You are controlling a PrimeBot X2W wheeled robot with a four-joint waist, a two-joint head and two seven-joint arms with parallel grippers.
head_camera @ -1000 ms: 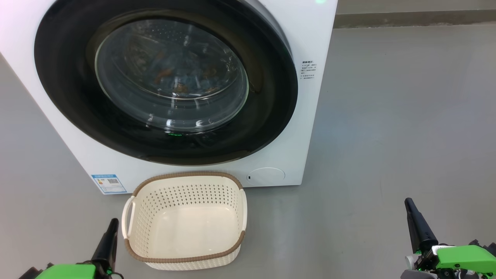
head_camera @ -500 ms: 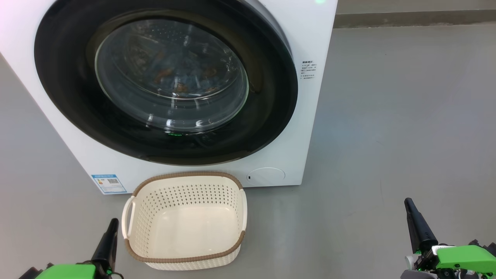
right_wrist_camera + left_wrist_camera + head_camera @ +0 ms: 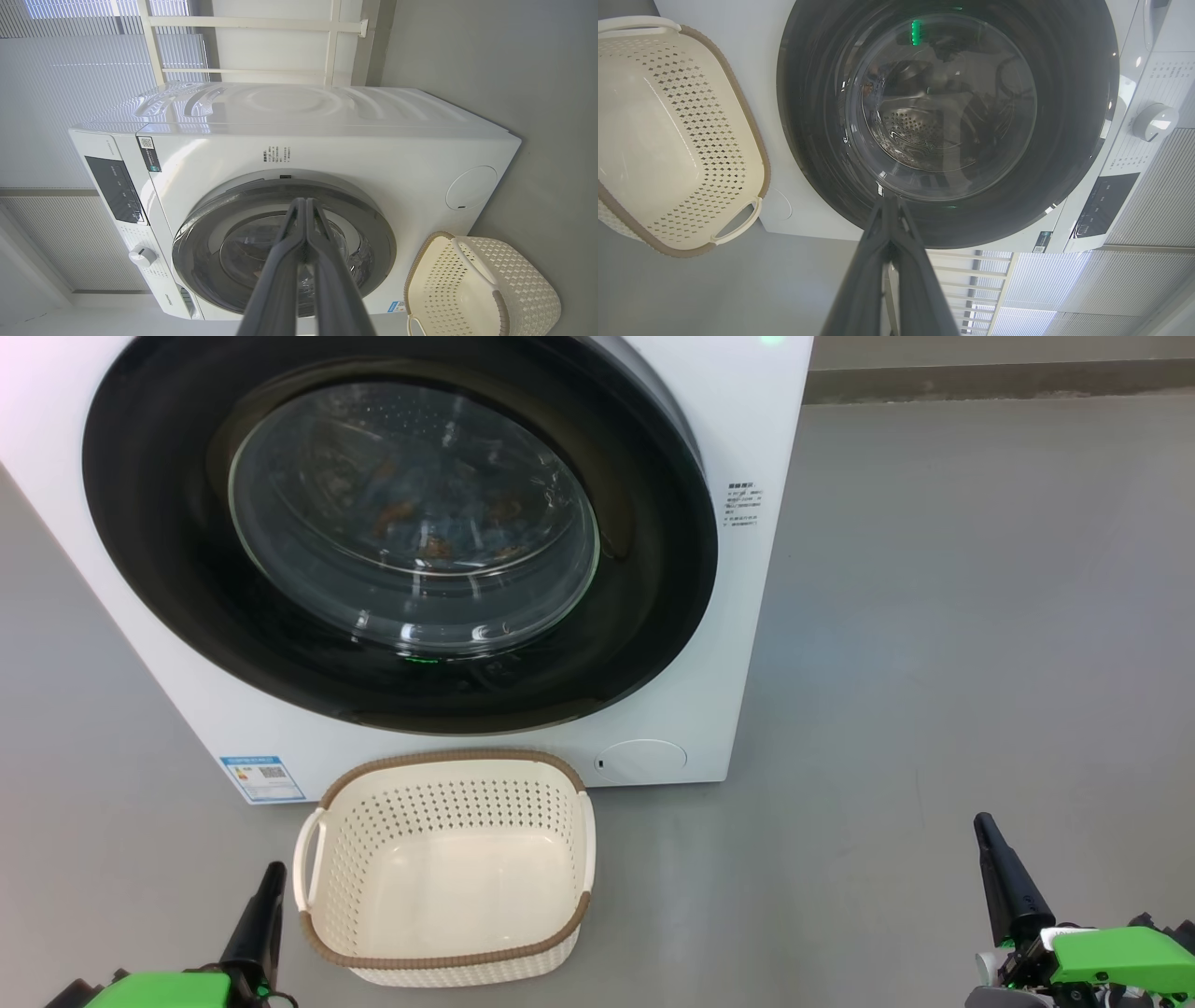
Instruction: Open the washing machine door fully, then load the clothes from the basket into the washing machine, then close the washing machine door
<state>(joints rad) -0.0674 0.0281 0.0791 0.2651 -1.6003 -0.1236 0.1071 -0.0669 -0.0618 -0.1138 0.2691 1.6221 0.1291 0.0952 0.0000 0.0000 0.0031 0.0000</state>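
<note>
The white washing machine [image 3: 747, 616] fills the upper left of the head view, and its round black-rimmed door [image 3: 653, 579] lies flat against the front, shut. Blue clothes [image 3: 439, 537] with orange-brown prints show faintly through the glass, inside the drum. The cream basket [image 3: 448, 959] with a brown rim stands on the floor right before the machine, and it is empty. My left gripper [image 3: 273, 875] hangs low beside the basket's left handle, shut on nothing. My right gripper [image 3: 985, 829] is far to the right over bare floor, also shut and empty. In the wrist views the door [image 3: 808, 140] [image 3: 373, 242], the basket [image 3: 752, 135] [image 3: 523, 280] and each shut gripper [image 3: 889, 201] [image 3: 304, 201] show.
Grey floor [image 3: 934, 663] spreads to the right of the machine. A round cap [image 3: 641, 758] and a blue label [image 3: 262, 778] sit low on its front. A wall base [image 3: 999, 378] runs along the back. The control panel and dial [image 3: 1155, 122] lie at the machine's top.
</note>
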